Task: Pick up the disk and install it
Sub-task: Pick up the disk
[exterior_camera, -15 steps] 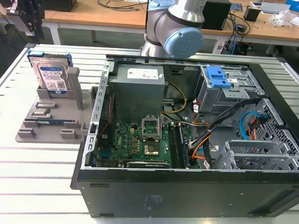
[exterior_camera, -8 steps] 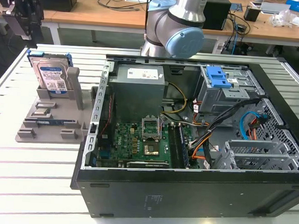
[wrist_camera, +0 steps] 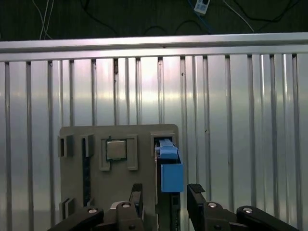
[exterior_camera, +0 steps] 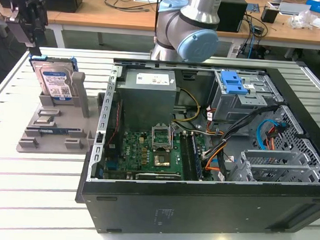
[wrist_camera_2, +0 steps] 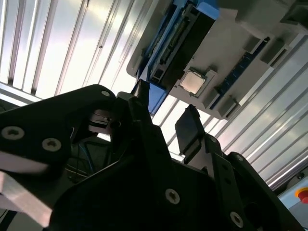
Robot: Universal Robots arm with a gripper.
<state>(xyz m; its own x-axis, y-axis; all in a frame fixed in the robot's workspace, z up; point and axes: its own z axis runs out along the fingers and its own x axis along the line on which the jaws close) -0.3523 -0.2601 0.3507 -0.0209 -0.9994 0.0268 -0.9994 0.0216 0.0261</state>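
Presently at the pickup step, approach stage; nothing grasped yet. Gripper (wrist_camera: 166,192) is empty, with its fingers (wrist_camera: 136,199) partly open. It hangs above the grey holder (exterior_camera: 56,130), which sits near the tabletop (exterior_camera: 30,199) edge on the exterior view's left.

The disk (exterior_camera: 55,80) stands on edge in the holder's slot, label face outward, blue rails on its sides. In the first wrist view it shows edge-on, lined up with the gap between the fingers but apart from them. No contact visible.

Judgement: the grasp calls for a straight descent. The fingers need to be square to the disk's two flat faces and clear of the holder walls and the processor chip (wrist_camera: 116,150) seated just beside the slot. The jaws look wide enough to pass over the disk.

Computer case (exterior_camera: 198,209) lies open across the middle of the tabletop. The grey drive cage (exterior_camera: 237,105) with its blue tab is inside, toward the exterior view's right. No disk is seen in it; installation not begun.

Labels: blue-and-white sticker on the disk, white sticker on the power supply (exterior_camera: 148,97). Print on both is too small to read.
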